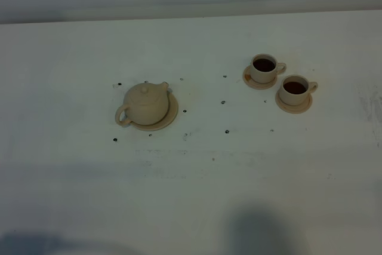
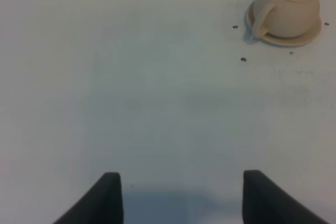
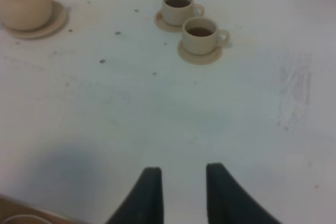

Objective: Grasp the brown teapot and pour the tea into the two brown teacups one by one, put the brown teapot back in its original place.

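- White tabletop fills every view.
- Brown teapot sits upright on its wide saucer, left of centre.
- Two brown teacups, dark tea inside, stand on small saucers at 3 o'clock from it.
- Left gripper, jaws spread and empty, has the teapot far off at 1 o'clock.
- Right gripper, fingers drawn close and empty, shows only in its wrist view.

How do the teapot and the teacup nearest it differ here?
The teapot is larger and lidded; the teacup is small, open and holds dark tea. The teapot's saucer is wider than the cup's saucer. Both are pale tan, upright, with loop handles.
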You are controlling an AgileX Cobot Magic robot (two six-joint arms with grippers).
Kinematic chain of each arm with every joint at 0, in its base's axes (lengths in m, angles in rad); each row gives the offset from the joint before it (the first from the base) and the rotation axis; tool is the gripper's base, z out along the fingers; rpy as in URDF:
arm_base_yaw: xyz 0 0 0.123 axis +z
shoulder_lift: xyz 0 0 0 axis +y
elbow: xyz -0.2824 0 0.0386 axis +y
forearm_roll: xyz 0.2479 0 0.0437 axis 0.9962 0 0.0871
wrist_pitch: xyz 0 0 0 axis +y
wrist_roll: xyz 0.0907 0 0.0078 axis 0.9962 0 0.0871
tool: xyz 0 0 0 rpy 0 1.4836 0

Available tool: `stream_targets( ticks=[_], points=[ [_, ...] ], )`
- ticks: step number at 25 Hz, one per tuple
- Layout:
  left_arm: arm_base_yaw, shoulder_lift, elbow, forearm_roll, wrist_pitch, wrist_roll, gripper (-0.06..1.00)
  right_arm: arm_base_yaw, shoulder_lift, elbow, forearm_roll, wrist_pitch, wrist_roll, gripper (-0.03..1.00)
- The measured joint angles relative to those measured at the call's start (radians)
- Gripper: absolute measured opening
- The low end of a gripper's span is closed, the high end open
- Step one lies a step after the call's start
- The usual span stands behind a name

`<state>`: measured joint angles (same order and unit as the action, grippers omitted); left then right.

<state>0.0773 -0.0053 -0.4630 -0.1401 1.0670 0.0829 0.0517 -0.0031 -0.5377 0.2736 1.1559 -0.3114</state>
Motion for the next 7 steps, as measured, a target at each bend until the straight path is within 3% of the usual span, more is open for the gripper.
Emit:
stream_targets(
  ticks=[7],
  points=[
    [0.0, 0.0, 0.0, 0.0, 0.0, 0.0, 0.47, 0.0, 0.0, 0.0, 0.0, 0.0, 0.0, 0.22]
  ],
)
